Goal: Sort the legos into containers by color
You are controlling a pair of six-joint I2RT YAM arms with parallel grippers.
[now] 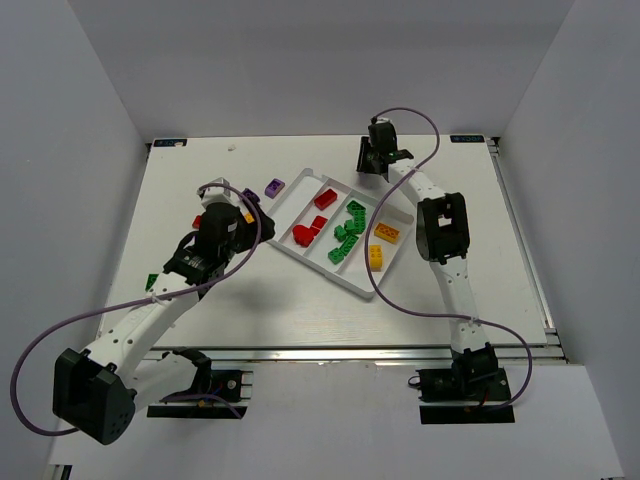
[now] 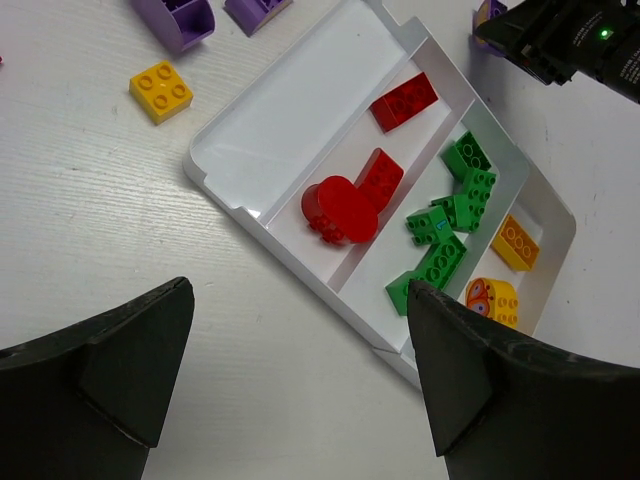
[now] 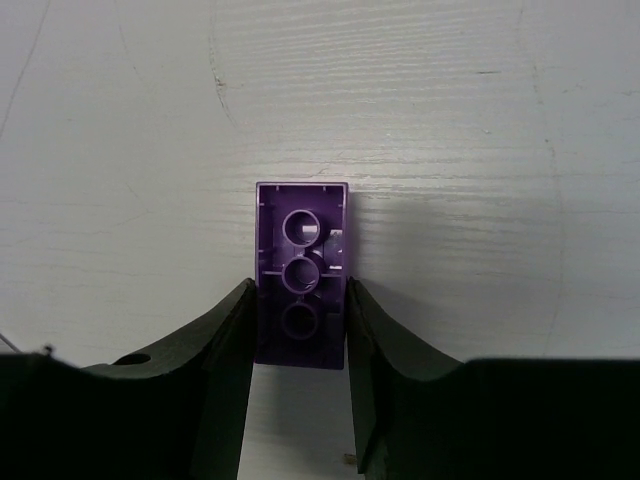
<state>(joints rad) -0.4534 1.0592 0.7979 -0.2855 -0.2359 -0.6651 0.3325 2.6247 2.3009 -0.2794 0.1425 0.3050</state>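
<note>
Right tool (image 3: 300, 300): pressed together on a purple rectangular plastic brick (image 3: 301, 225), one black finger (image 3: 225, 345) against each long side. The brick is upside down, its hollow underside and three round tubes facing the wrist camera. Location: close to the far edge of the white surface (image 1: 300, 310), beyond the far side of the white rectangular plastic tray (image 1: 297, 203). Whether the brick rests on the surface or hangs just above it cannot be told.

Left tool (image 2: 300, 350): fingers spread wide, nothing between them. It hangs over bare surface just beside the tray rim that faces the near left corner.

Tray: set diagonally at the middle of the surface, divided into four long compartments. Counting from the left edge, the second compartment holds three red plastic pieces (image 2: 378, 178), the third green studded bricks (image 2: 455, 215), the fourth two yellow pieces (image 2: 517, 243).

Loose items between the tray and the left edge: one yellow square brick (image 2: 160, 90), two purple pieces (image 2: 180, 15), one red brick (image 1: 198, 220). The yellow square brick lies studs up. One green brick (image 1: 152, 281) lies close to the left edge.
</note>
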